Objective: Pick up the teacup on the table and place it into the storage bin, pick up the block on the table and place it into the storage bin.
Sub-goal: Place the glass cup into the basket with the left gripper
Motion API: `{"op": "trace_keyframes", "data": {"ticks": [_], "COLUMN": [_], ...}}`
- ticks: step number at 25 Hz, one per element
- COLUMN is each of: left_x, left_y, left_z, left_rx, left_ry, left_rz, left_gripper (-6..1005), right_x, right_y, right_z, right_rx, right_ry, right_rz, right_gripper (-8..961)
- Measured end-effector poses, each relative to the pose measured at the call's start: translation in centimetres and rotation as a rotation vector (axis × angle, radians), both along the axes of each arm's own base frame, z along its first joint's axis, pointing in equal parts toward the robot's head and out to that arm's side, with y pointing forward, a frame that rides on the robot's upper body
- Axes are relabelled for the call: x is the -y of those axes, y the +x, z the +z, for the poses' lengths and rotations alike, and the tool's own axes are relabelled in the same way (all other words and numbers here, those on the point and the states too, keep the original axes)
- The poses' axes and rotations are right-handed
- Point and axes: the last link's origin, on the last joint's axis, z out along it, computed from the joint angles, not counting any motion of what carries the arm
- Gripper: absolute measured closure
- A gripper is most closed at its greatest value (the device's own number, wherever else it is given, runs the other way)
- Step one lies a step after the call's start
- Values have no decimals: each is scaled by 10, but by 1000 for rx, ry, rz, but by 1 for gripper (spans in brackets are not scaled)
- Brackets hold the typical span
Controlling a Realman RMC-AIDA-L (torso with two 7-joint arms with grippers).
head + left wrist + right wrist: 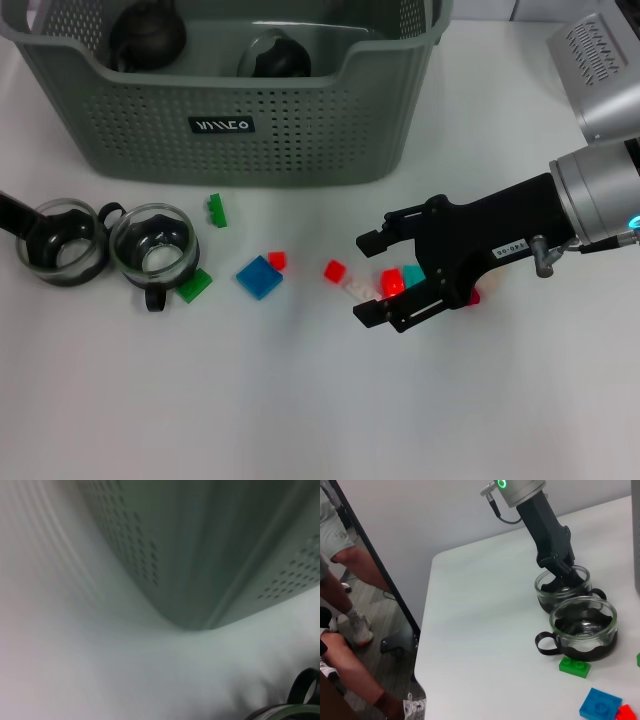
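Two glass teacups stand at the table's left: one [62, 243] [563, 587] with my left gripper [559, 575] reaching into it at the rim, the other [150, 243] [582, 627] just to its right and free. The grey-green storage bin [230, 125] [200, 555] stands behind them and holds two dark round vessels [147, 35]. My right gripper [365, 278] hovers open right of centre. Beneath its fingers lie a red block [391, 283], a teal block [413, 274] and a clear one [358, 290]. A small red block [334, 270] lies just in front of its fingertips.
More blocks lie between the teacups and the right gripper: a blue one [259, 277] [600, 703], a small red one [277, 260], a green one [195, 285] [574, 666] by the free teacup, and another green one [217, 210] near the bin. People's legs show beyond the table's edge [350, 555].
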Motion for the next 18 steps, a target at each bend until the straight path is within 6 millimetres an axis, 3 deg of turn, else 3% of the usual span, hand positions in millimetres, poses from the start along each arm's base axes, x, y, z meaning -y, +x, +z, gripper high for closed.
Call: {"op": "trace_keyframes", "data": {"ticks": [9, 11, 18], "left_x": [6, 11, 44], "left_y": [3, 7, 43], "left_z": [12, 23, 61], "left_rx": [10, 41, 361], "left_ry": [32, 51, 70], "left_rz": [13, 17, -80], "left_gripper": [948, 948, 949], "right_x": [-1, -2, -3], "right_y": [-1, -1, 5], "right_z": [1, 2, 13], "right_rx": [0, 3, 21], "right_ry": [6, 8, -11], "right_rz": [4, 6, 2], "right_gripper": [38, 38, 39]}}
